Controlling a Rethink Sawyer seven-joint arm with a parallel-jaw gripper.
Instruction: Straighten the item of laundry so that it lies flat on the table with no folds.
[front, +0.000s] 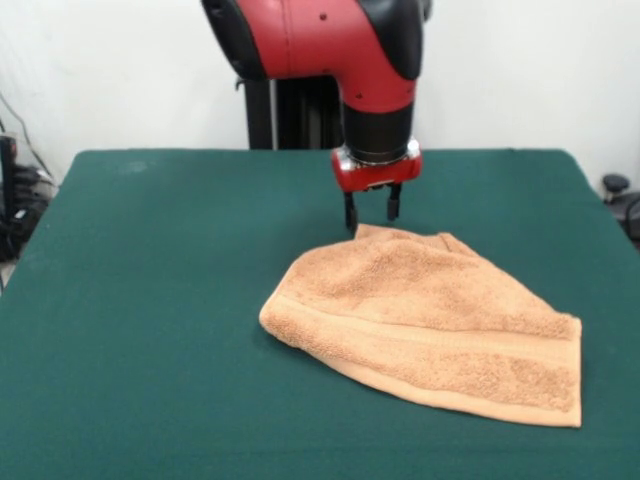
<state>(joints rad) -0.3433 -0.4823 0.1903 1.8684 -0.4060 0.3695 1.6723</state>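
Observation:
The orange-tan terry towel (430, 325) lies on the dark green table (150, 300), right of centre in the front view. It is folded over on itself into a rough wedge, with a woven band running along its near hem. My gripper (372, 212) hangs from the red arm just above the towel's far tip. Its two black fingers (350, 212) stand apart, open, with nothing between them. The finger on the left in the front view is close to the towel's far edge; I cannot tell whether it touches.
The black pedestal (290, 110) stands behind the table's far edge. In the front view, cables and dark equipment (15, 200) sit beyond the table's left side, and a dark object (620, 195) beyond its right side.

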